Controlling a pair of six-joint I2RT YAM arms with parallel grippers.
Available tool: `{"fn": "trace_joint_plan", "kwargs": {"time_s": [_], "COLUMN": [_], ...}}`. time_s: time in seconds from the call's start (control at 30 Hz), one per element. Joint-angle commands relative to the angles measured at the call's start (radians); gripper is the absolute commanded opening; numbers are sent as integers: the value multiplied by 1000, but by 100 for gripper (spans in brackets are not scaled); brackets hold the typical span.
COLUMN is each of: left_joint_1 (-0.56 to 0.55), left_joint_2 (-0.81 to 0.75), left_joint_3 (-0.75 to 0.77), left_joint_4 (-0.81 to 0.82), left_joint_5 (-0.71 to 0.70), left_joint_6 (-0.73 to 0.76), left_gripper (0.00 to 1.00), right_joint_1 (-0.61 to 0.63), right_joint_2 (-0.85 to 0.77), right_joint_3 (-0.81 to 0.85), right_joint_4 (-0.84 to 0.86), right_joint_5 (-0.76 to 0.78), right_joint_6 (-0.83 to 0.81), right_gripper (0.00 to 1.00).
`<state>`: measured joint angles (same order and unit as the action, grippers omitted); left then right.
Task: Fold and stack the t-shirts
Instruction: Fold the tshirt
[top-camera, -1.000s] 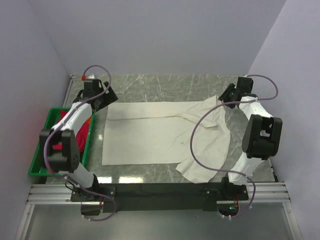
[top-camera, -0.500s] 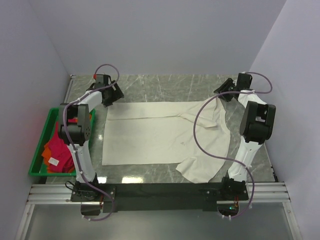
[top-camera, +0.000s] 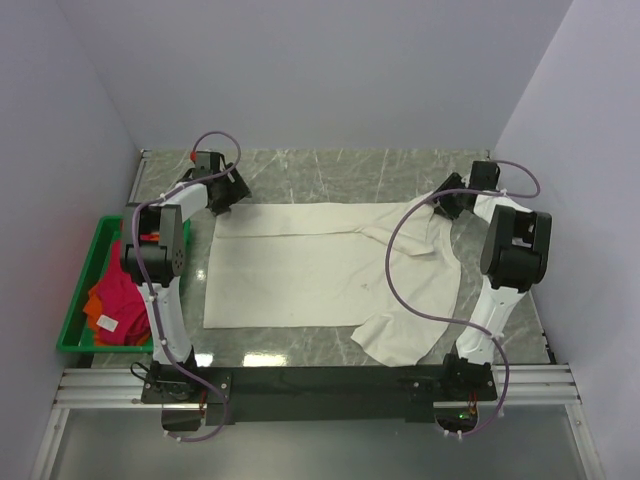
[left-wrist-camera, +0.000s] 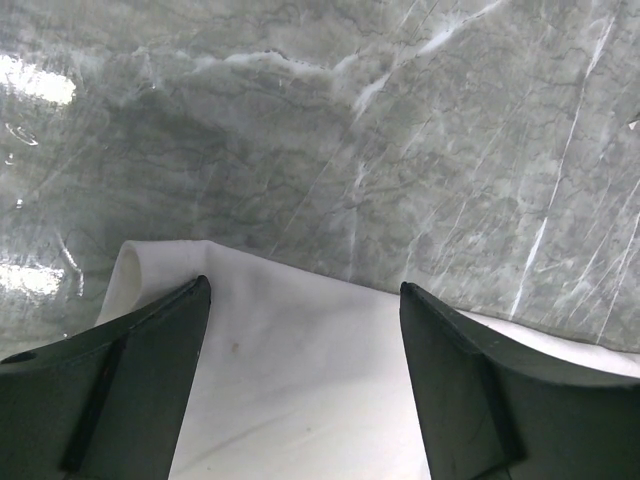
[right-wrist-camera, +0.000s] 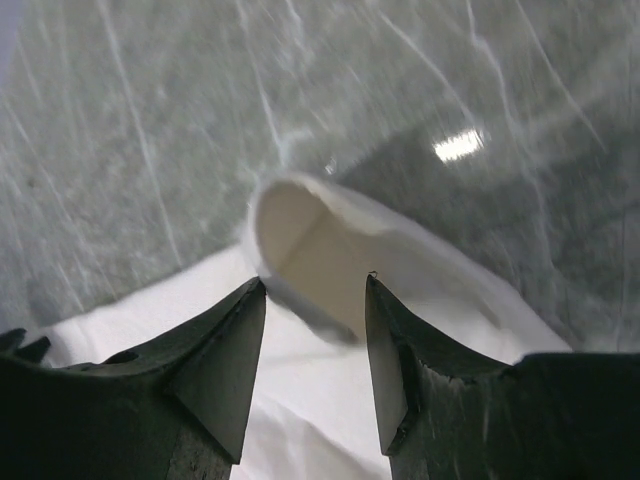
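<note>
Rumpled cream shirt (top-camera: 300, 268) on veined marble worktop (top-camera: 330, 170); left end effector (left-wrist-camera: 303, 295) and right end effector (right-wrist-camera: 315, 290) gape open at its far corners (green crate (top-camera: 98, 236) at left edge).

— How is the overhead view lit?
— Soft, even light is thrown from above. The walls (top-camera: 320, 70) are tinted pale lilac, and a bright reflection is caught at the near edge of the marble table (top-camera: 320, 170). Shadows are kept faint.
— And the wrist views?
— On the left, focus is held, and white glare is seen on the table at the left edge. On the right, everything is smeared by blur; the cream t-shirt (right-wrist-camera: 330, 250) is softened, and one small highlight is reflected.
</note>
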<state>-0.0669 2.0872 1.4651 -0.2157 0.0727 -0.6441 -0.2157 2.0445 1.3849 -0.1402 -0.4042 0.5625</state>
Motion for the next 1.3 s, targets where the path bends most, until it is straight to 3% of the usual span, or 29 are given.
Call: {"fn": "trace_joint_plan", "kwargs": {"time_s": [0.0,0.17,0.27,0.4,0.5,0.77,1.27], "left_joint_1": [-8,-8,-8,-8,-8,-8,-7], "left_joint_2": [36,36,33,30,27,13,-18], "left_joint_3": [1,-8,-15,-22,-23,-29,-22], "left_joint_4": [1,4,3,-1,-8,-20,-34], "left_joint_5": [24,24,10,-1,-10,-31,-30], "left_joint_6": [-11,-17,-19,-25,-34,-48,-48], "left_gripper": [82,82,82,81,79,72,71], "right_joint_1": [3,3,3,3,3,3,-2], "right_joint_2": [-78,-79,-86,-104,-148,-244,-159], "right_joint_3": [-50,-64,-61,-72,-109,-201,-231], "right_joint_4": [24,28,25,16,10,-67,-133], "right_joint_5": [13,-10,-10,-21,-13,38,186], "right_joint_6": [-47,-56,-53,-36,2,108,137], "right_gripper": [52,49,39,13,3,1,2]}}
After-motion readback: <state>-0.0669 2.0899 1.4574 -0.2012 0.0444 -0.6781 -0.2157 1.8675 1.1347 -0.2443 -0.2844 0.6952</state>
